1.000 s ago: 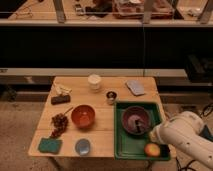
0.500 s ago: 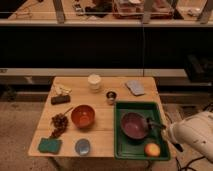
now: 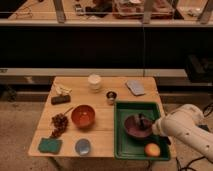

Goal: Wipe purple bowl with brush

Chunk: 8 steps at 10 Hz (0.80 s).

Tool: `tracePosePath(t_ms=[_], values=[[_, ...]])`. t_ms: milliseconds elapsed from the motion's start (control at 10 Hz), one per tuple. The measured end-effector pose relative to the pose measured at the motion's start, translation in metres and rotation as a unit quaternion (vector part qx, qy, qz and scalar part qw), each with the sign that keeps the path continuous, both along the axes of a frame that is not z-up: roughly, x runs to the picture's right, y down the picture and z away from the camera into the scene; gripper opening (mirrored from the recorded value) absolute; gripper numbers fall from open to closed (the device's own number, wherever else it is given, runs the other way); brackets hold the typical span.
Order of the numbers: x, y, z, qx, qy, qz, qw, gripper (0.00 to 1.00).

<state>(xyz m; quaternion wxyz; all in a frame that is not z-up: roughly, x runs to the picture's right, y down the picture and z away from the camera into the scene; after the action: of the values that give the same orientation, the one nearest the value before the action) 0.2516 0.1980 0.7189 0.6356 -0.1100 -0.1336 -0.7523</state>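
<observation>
End effector [image 3: 144, 121] at purple bowl [image 3: 130, 128], bowl in green tray [image 3: 129, 148]

Of the robot only one arm [image 3: 189, 129] is seen, in the lower right corner. Its cover is white to cream, smooth and a little glossy, with no edges: the shapes are round and thick, like swollen tubes. The front segment is a big rounded shell that becomes narrower toward its tip, and a darker seam separates it from the next segment, which goes out of view at the right border. A few small dark dots can be made out on the shell. The end effector [image 3: 143, 120] at the tip is small and dark, almost black, and it is over the purple bowl [image 3: 128, 125].
</observation>
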Motion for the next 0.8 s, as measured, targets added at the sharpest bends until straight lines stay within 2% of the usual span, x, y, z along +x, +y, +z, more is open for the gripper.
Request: tracePosePath(t_ms=[200, 400, 600, 800], values=[[-0.016, 0.007, -0.005, -0.005, -0.015, -0.014, 0.9998, 0.00], [-0.014, 0.022, -0.026, -0.008, -0.024, -0.028, 0.9993, 0.00], [0.007, 0.031, -0.044, -0.007, -0.018, -0.030, 0.9994, 0.00], [0.031, 0.029, -0.048, -0.004, -0.005, -0.024, 0.9997, 0.00]])
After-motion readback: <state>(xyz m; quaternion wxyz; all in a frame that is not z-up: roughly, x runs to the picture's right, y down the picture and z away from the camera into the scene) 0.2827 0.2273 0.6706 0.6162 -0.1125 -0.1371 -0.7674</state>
